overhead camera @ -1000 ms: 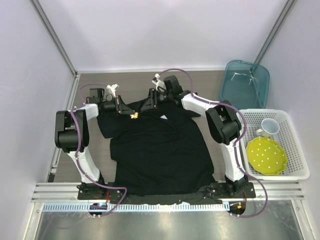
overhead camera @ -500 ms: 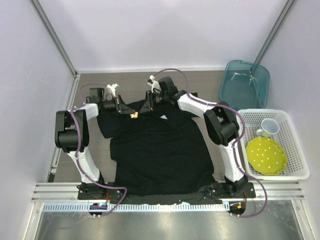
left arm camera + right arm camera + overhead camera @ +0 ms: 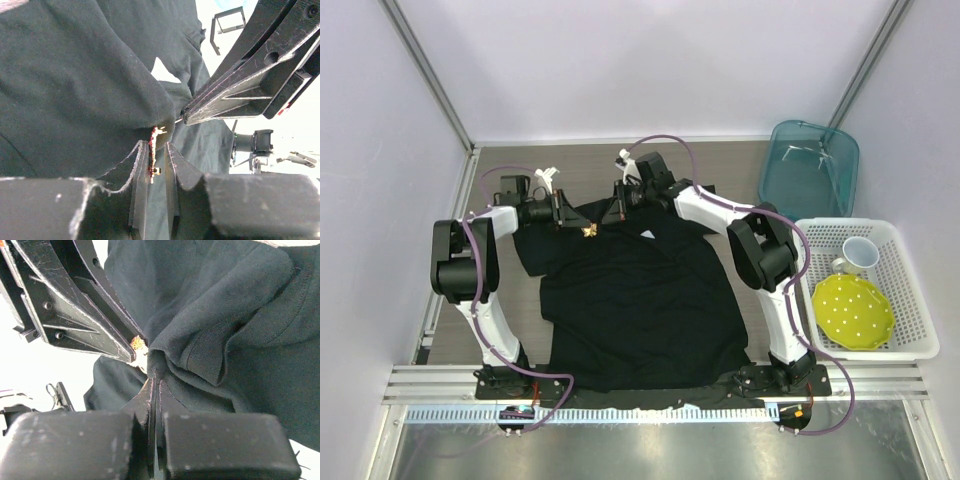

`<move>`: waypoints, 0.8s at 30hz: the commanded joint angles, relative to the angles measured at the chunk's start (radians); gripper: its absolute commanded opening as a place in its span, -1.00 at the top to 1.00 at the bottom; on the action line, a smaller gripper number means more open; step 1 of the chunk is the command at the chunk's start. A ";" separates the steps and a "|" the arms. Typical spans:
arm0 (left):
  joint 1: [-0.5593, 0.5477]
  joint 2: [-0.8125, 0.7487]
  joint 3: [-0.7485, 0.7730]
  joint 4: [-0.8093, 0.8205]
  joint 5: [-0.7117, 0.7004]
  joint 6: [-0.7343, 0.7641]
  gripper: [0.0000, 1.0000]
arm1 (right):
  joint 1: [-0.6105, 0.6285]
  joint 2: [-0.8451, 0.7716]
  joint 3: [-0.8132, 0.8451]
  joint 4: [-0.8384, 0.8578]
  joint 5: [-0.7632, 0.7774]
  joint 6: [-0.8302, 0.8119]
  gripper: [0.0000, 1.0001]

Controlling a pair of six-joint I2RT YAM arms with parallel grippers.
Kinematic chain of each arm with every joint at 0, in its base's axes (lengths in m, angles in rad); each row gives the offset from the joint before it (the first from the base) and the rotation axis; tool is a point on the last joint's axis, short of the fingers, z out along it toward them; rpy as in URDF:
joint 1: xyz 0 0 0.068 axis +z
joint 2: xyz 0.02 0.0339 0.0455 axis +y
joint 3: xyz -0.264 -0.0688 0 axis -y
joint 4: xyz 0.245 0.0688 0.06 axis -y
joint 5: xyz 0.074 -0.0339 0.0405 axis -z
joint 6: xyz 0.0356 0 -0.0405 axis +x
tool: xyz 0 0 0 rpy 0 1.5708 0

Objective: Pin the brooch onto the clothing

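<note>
The clothing (image 3: pixel 640 300) is a black T-shirt spread on the table, bunched at the collar. The brooch (image 3: pixel 588 230) sits there, a tiny golden speck from above. In the left wrist view the brooch (image 3: pixel 152 150) stands edge-on, red, against one pad of my left gripper (image 3: pixel 155 145), with a narrow gap to the other pad; these jaws are slightly open. My right gripper (image 3: pixel 156 382) is shut on the brooch's pin right beside a fold of the clothing (image 3: pixel 225 315). The two grippers' tips almost meet above the shirt (image 3: pixel 75 90).
A small white label (image 3: pixel 648 233) marks the shirt's chest. A teal bin (image 3: pixel 810 165) stands at the back right. In front of it a white basket (image 3: pixel 920 352) holds a yellow dotted plate (image 3: pixel 852 310) and a mug (image 3: pixel 860 255).
My right gripper has shifted slightly left and closed on the brooch's pin. The left gripper's jaws have eased a little apart around the brooch.
</note>
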 commanded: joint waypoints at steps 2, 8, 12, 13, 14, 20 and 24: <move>0.001 -0.011 0.021 0.009 0.037 0.013 0.45 | 0.004 -0.012 0.031 0.007 0.043 -0.009 0.98; 0.016 -0.030 -0.004 0.009 0.032 0.016 0.31 | 0.001 -0.012 0.023 0.020 0.051 0.008 0.99; 0.021 -0.036 -0.031 0.009 0.026 0.016 0.23 | -0.002 -0.017 0.009 0.024 0.056 0.014 0.98; 0.022 -0.037 -0.045 0.007 0.020 0.016 0.22 | -0.002 -0.020 0.008 0.026 0.056 0.019 0.99; 0.021 -0.040 -0.051 0.010 0.018 0.015 0.21 | -0.001 -0.021 0.008 0.024 0.056 0.019 0.98; 0.021 -0.046 -0.102 0.016 0.009 0.013 0.17 | -0.004 -0.030 -0.012 0.032 0.063 0.020 0.99; 0.021 -0.053 -0.125 0.054 0.008 -0.010 0.16 | -0.005 -0.037 -0.025 0.033 0.065 0.025 0.98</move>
